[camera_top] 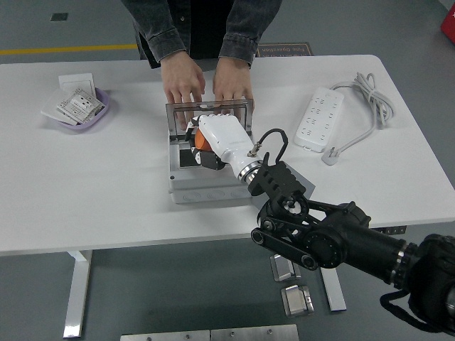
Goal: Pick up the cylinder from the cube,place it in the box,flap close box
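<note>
Floor: you see grey concrete (pixel 85 25) with a yellow line (pixel 67 50) at the far left.
Furniture: your white table (pixel 92 185) stands on pale metal legs (pixel 77 298).

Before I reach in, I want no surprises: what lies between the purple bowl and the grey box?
In the head view, only bare white table lies between the purple bowl and the grey box.
</note>
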Action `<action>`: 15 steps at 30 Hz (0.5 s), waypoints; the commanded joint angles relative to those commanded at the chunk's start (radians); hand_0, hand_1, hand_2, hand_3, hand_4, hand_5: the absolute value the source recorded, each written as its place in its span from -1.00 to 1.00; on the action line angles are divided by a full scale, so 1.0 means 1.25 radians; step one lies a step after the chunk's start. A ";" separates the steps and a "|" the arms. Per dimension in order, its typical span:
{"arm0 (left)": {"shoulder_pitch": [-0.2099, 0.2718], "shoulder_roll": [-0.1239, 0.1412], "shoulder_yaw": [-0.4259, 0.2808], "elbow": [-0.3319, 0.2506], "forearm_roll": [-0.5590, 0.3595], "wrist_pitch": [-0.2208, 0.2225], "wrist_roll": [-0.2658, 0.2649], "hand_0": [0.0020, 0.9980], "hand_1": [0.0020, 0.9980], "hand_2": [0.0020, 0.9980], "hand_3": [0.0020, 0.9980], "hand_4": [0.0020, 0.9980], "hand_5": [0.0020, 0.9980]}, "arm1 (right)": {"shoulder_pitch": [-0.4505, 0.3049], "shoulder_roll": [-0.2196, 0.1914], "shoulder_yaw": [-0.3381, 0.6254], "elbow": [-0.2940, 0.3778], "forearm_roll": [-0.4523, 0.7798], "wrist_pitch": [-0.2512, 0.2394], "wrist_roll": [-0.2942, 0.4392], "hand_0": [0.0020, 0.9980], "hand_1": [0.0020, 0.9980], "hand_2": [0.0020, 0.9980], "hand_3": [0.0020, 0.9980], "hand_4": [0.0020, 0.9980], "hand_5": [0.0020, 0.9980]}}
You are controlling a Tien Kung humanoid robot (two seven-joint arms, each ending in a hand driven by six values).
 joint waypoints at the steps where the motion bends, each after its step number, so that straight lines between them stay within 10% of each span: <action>1: 0.000 0.000 0.000 0.000 0.000 0.000 0.000 0.38 0.38 0.23 0.44 0.45 -0.08 | 0.002 0.000 -0.001 -0.002 0.000 0.001 0.002 -1.00 -0.84 -0.24 -0.35 -0.96 -1.00; 15: -0.005 0.006 -0.005 0.000 0.012 -0.002 0.000 0.38 0.38 0.23 0.45 0.45 -0.09 | 0.053 0.000 -0.046 -0.049 0.008 0.019 0.007 -1.00 -0.83 -0.23 -0.34 -0.95 -1.00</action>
